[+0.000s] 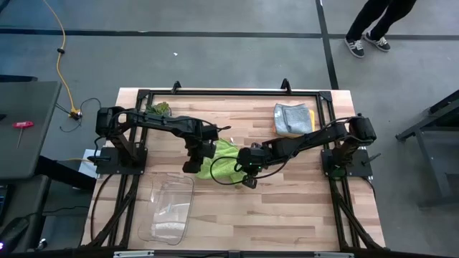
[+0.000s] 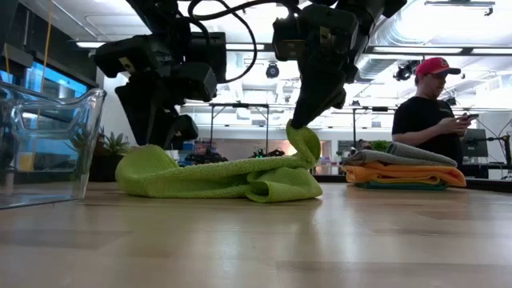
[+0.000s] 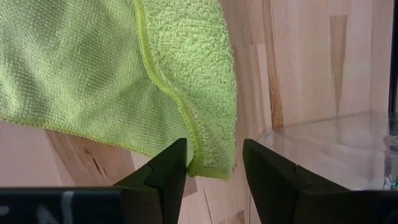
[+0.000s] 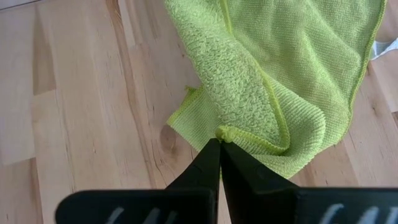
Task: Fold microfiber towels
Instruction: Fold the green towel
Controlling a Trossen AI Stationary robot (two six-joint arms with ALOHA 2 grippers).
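The lime green towel (image 1: 219,161) lies crumpled on the wooden table's middle, its underside on the wood. My right gripper (image 4: 220,144) is shut on it at its right side and holds that part raised (image 2: 302,138). My left gripper (image 3: 214,155) is open at the towel's left side. A hemmed corner of the towel (image 3: 211,167) lies between its fingers, with a gap showing on one side only. Folded towels (image 1: 292,118) are stacked at the far right, grey on top with orange below (image 2: 404,172). My right gripper pinches a bunched, hemmed edge of the towel (image 4: 225,132) between its two fingers. One layer or several, I cannot tell. The fingers slant down from the table's right side. The pinched part stands raised above the table, and the rest (image 2: 208,178) lies slack on the wood.
A clear plastic bin (image 1: 168,208) stands near the front left, close to my left gripper. A small green plant (image 1: 159,109) sits at the far left. A person (image 2: 428,112) stands beyond the table's far side.
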